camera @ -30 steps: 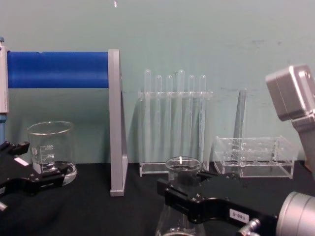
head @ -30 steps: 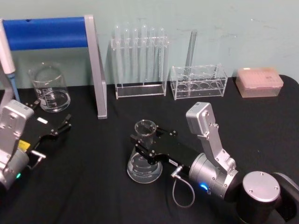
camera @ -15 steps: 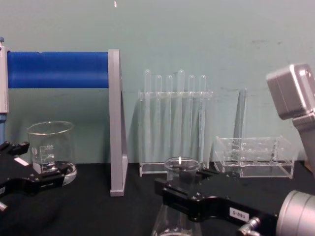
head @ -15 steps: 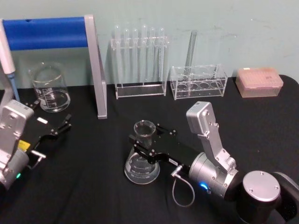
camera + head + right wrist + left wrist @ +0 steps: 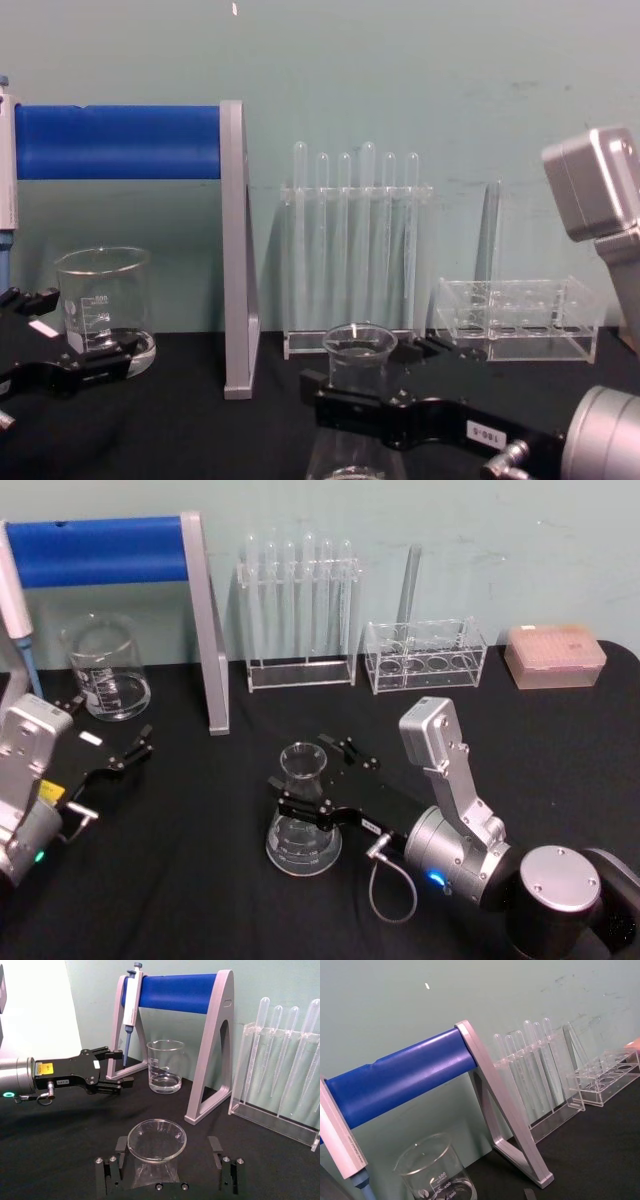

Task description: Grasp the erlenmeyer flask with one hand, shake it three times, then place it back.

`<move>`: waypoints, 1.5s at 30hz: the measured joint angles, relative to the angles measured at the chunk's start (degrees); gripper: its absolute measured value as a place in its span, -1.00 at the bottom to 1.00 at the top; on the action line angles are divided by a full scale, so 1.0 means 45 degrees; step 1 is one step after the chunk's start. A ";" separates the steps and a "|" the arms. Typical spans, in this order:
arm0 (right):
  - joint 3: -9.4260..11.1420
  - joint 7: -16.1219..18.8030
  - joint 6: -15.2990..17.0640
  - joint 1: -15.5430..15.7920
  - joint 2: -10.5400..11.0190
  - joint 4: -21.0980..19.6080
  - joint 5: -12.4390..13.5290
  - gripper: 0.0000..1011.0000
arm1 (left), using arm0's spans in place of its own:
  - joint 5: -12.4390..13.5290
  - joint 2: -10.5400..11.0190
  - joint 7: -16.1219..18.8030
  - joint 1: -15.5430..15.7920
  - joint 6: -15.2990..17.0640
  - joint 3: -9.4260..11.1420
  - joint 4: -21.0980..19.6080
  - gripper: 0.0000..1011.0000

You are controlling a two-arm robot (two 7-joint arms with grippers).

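- We see the erlenmeyer flask (image 5: 304, 810) standing upright on the black worktop (image 5: 200, 880), in front of the robot and well forward of the test tube rack (image 5: 298, 615).
- Our right claw (image 5: 312, 780) sits around the flask's neck with its fingers spread; in the right wrist view the flask's rim (image 5: 156, 1140) lies between the two fingers (image 5: 111, 1172) with gaps on both sides, so it is released, not gripping.
- Our left claw (image 5: 125, 750) hovers parked with its fingers apart above the worktop's left, just in front of the beaker (image 5: 104, 670).
- We judge the flask to be light, rigid, slick glass and fragile; it looks empty, so little weight shifts when shaken.
- The narrow neck under the flared rim is the place to hold it: the flare would stop it sliding down through the fingers, though too hard a squeeze risks cracking it.
- Against the frame half a second ago, the fingers have opened away from the neck, and the flask now appears set down on its base, sitting a little lower in the chest view.
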State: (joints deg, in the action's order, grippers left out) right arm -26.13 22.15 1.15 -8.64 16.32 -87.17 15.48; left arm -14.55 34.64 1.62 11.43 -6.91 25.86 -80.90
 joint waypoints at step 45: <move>0.0641 0.1501 -0.0374 0.1351 0.2708 -0.1745 0.1230 0.98 | 0.0000 0.0000 0.0000 0.0000 0.0000 0.0000 0.0000 0.98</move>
State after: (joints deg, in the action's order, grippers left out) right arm -23.25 28.90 -0.53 -2.56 28.50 -95.03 21.02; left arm -14.55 34.65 1.62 11.43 -6.91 25.86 -80.90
